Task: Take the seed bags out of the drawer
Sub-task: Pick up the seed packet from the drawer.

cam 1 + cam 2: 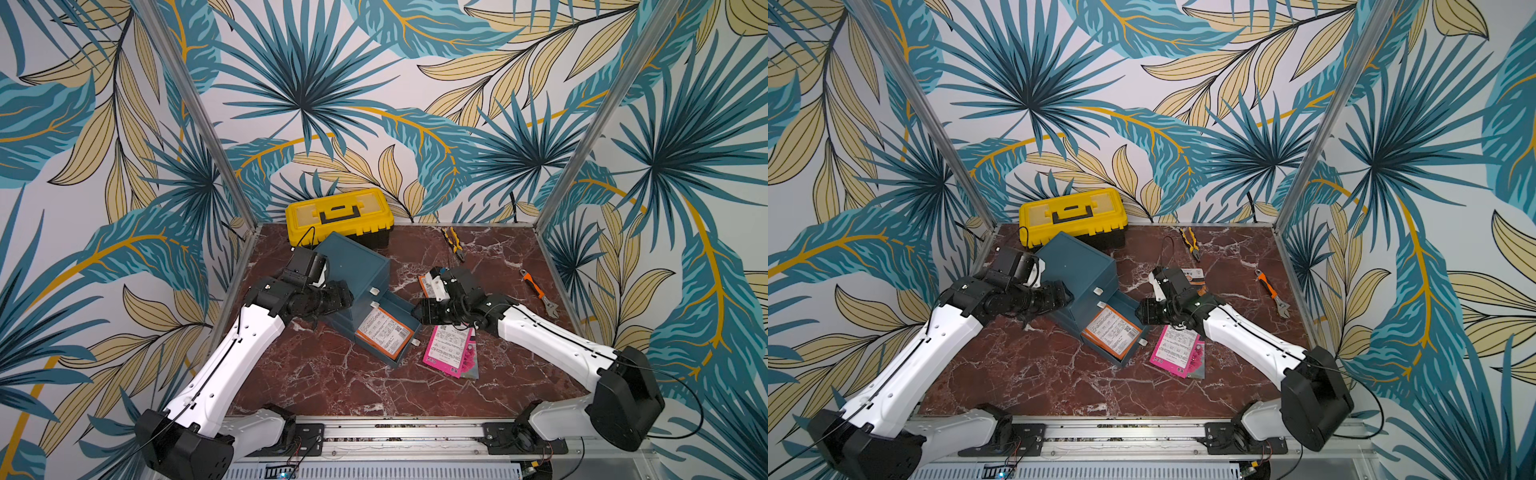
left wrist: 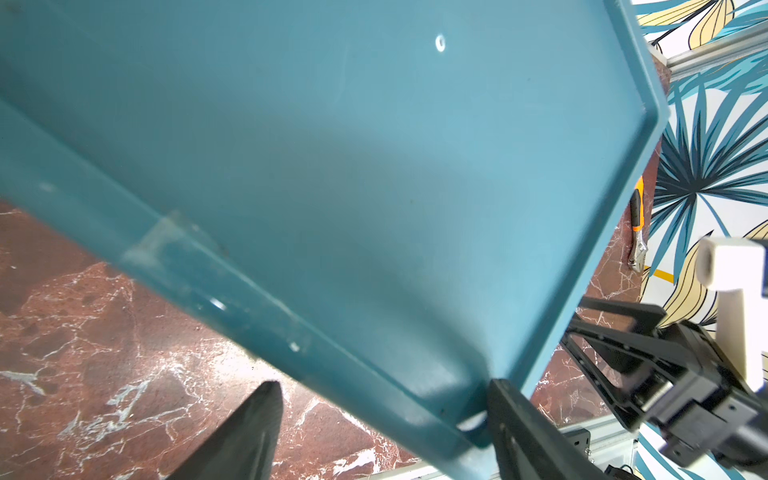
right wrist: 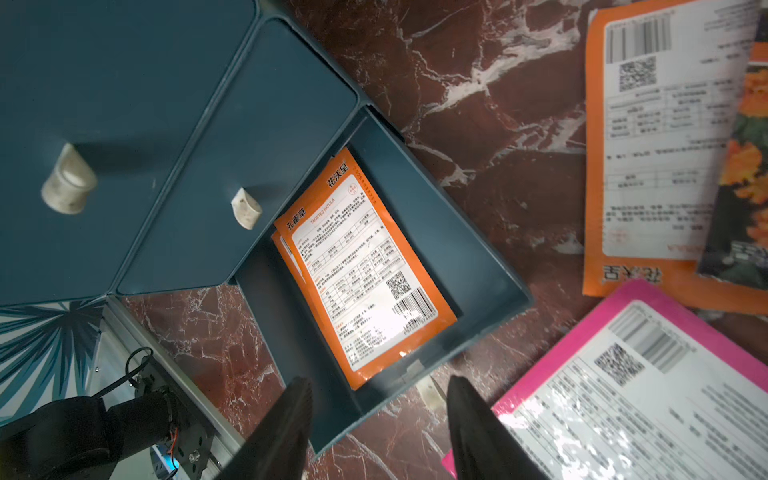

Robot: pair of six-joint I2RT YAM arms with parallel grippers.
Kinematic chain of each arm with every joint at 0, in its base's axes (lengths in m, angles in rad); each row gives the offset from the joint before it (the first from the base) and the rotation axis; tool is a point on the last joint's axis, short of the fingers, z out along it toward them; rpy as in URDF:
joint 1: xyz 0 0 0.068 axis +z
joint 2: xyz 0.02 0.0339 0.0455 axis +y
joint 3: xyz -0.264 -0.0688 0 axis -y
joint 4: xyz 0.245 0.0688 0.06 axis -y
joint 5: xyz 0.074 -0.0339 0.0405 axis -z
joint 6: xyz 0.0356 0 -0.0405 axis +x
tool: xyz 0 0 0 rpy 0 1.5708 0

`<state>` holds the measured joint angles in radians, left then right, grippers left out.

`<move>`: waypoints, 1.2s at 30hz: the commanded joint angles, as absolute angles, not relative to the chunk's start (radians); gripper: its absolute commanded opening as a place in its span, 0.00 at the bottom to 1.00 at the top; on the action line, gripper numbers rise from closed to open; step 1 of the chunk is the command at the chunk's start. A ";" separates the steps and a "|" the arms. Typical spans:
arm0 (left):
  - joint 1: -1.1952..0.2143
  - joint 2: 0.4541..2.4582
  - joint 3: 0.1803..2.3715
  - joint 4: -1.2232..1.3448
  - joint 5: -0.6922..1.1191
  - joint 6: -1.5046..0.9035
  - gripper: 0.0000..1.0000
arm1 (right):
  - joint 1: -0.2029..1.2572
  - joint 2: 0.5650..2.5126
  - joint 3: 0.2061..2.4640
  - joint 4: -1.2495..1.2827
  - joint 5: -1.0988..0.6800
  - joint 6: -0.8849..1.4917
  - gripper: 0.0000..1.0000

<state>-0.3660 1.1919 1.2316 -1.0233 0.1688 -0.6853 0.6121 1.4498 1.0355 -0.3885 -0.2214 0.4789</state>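
Observation:
The blue drawer cabinet [image 1: 357,266] stands mid-table with its bottom drawer [image 3: 478,266] pulled out. An orange seed bag [image 3: 365,274] lies label-up in the drawer, with the edge of another under it. On the table beside the drawer lie a magenta seed bag [image 1: 449,351] and an orange seed bag [image 3: 648,166], overlapped by a flower-print packet [image 3: 744,187]. My right gripper [image 3: 378,380] hangs open and empty over the drawer's front corner. My left gripper [image 2: 384,384] is open astride the cabinet's lower corner, one finger [image 2: 511,415] against it.
A yellow toolbox [image 1: 338,216] sits at the back behind the cabinet. Yellow pliers [image 1: 453,241] and an orange wrench [image 1: 538,293] lie on the marble table towards the back right. Metal frame posts stand at the table's rear corners.

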 commanded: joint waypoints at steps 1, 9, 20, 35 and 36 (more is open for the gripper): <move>-0.370 1.171 1.207 -1.029 0.171 -0.686 0.82 | 0.623 1.548 1.092 -0.437 -0.275 0.378 0.56; -0.370 1.167 1.201 -1.041 0.164 -0.689 0.82 | 0.650 1.716 1.172 -0.375 -0.301 0.393 0.57; -0.370 1.168 1.204 -1.042 0.161 -0.687 0.82 | 0.688 1.865 1.263 -0.381 -0.239 0.396 0.63; -0.370 1.173 1.209 -1.040 0.169 -0.682 0.82 | 0.711 1.976 1.334 -0.392 -0.172 0.444 0.64; -0.370 1.174 1.210 -1.039 0.169 -0.681 0.82 | 0.711 1.980 1.338 -0.394 -0.167 0.446 0.64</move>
<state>-0.3660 1.1824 1.2255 -1.0252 0.1680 -0.6884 0.7044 1.9606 1.3178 -0.3786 -0.1970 0.4309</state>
